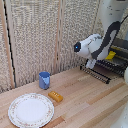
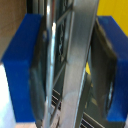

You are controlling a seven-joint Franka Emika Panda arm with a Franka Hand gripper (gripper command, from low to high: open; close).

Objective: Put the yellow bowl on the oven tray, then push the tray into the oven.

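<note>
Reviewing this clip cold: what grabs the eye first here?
The bulky white robot arm dominates the exterior view's right, reaching down to the dark wire-barred baking sheet, with the small bright yellow dish behind it. In the wrist view, the blue-tipped fingers bracket the sheet's metal rim. A large white patterned plate lies nearest the camera.

We see a pale wooden table (image 1: pixel 85 102) carrying four loose things. A white patterned plate (image 1: pixel 31 110) lies near, at the exterior view's left. Beside it rests an orange block (image 1: pixel 55 96), and farther back stands a blue cup (image 1: pixel 44 80). A dark wire rack (image 1: pixel 100 71) sits at the far right.
</note>
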